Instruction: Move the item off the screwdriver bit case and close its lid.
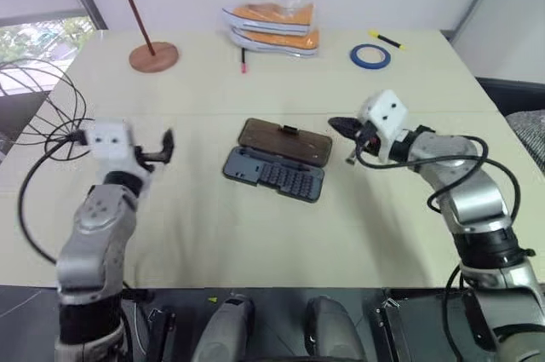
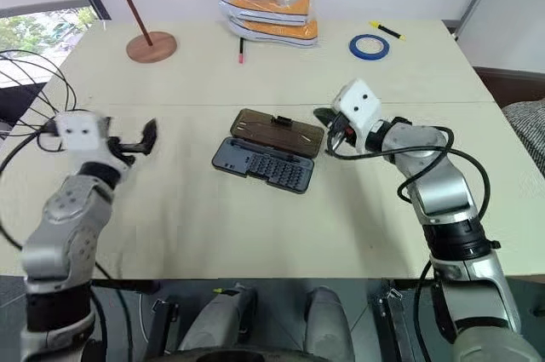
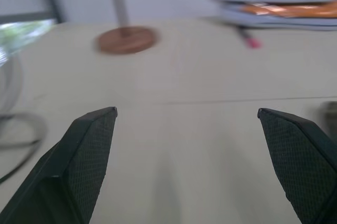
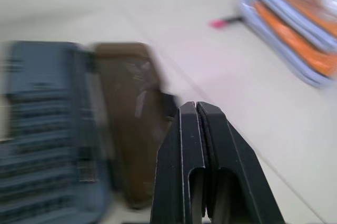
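Note:
The item, a black wire globe (image 1: 34,98), rests at the table's far left edge, well apart from the case. The screwdriver bit case (image 1: 274,175) lies open in the middle of the table, its rows of bits showing. Its smoky-brown lid (image 1: 285,140) lies flat behind the base. My left gripper (image 1: 162,151) hovers between the globe and the case, open wide and empty, its fingers (image 3: 89,150) far apart. My right gripper (image 1: 341,126) is shut on nothing, its tip just right of the lid (image 4: 131,108) and pointing at it.
At the back of the table stand a red-brown disc-topped stand (image 1: 153,55), a bag of orange shoes (image 1: 272,28), a pink-tipped pen (image 1: 243,60), a blue tape roll (image 1: 370,56) and a yellow marker (image 1: 387,39). Bare tabletop (image 1: 255,243) lies in front of the case.

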{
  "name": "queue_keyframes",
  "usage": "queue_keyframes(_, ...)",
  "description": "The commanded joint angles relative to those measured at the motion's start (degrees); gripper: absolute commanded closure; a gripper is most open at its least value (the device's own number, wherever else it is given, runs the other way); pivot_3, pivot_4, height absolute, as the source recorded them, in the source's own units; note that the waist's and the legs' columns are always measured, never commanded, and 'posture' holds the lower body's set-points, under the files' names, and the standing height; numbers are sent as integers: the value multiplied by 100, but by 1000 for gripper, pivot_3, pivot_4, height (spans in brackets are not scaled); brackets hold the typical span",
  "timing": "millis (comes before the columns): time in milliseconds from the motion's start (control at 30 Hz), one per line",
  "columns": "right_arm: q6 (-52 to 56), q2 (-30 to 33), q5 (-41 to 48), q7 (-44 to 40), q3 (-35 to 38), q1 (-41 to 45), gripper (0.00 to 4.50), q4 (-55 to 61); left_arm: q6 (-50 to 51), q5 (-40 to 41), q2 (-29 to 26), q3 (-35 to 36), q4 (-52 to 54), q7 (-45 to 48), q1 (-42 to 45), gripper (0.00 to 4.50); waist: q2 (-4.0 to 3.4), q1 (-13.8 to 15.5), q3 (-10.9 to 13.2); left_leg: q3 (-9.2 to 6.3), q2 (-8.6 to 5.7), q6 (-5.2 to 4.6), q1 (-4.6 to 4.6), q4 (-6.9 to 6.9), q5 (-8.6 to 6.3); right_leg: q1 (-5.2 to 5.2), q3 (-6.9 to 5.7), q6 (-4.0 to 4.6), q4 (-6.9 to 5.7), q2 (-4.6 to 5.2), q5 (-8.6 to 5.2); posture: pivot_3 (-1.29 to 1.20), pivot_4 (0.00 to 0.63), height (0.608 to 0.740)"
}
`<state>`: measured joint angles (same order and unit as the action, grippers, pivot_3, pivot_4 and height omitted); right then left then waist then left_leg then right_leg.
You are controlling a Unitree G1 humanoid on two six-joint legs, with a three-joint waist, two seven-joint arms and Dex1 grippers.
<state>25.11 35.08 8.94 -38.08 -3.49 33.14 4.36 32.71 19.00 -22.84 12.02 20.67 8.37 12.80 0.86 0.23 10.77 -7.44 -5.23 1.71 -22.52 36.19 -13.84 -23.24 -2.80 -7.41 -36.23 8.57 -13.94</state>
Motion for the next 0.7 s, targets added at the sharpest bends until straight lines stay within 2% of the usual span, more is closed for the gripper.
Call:
queue_keyframes(33,21,-126,-134,228,66,225,4500,-37,-290,-59,-363,-321,-442,827,223,29,-1,-38,0,1,1,7,1,-2,4,-3,0,1,-2,-2,0,0,150,740)
queue_keyframes(233,488,-357,-98,349,-32,47,4500,355,-409,105,-795,-550,-957,1963,553,29,-2,-100,1,-3,3,-9,-2,-4,-4,-4,1,0,0,0,0,0,150,740)
queue_keyframes(533,682,-248,-33,406,294,-280,4500,493,-637,-23,-639,-741,-1241,2248,770,29,-2,-88,2,-4,2,-12,-2,-3,-6,-3,1,0,0,2,0,0,150,740)
queue_keyframes(633,758,-204,80,288,318,-407,3658,607,-762,-119,-529,-897,-1339,2296,874,0,-2,-87,2,-3,1,-12,-2,-3,-6,-3,1,0,0,2,1,0,150,740)
queue_keyframes(700,759,-166,22,325,319,-450,2619,588,-777,-123,-425,-965,-1374,2312,951,0,-2,-87,2,-3,1,-12,-2,-3,-6,-3,1,-1,0,2,1,0,150,740)
